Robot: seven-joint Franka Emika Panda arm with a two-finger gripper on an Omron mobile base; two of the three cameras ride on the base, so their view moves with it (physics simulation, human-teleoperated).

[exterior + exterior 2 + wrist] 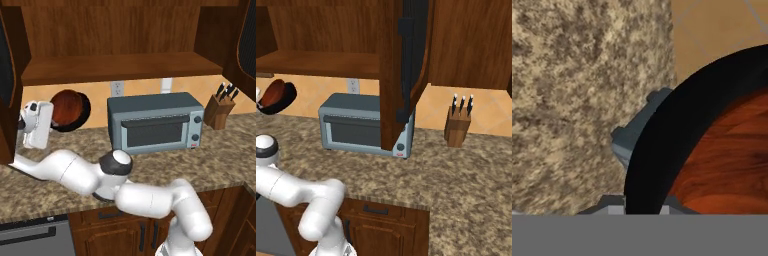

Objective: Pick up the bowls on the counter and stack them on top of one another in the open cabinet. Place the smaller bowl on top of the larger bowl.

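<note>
My fingers (643,207) are clamped on the rim of the larger bowl (82,114), the glossy black one, at its near edge. The smaller bowl (66,107), reddish-brown, sits nested inside it; both are tipped on edge and lifted off the surface (210,160). The open cabinet (120,67) shelf lies above and beyond my fingers, bare wood. A grey toaster oven (157,122) stands on the surface to the right of my fingers, with a knife block (219,111) further right.
</note>
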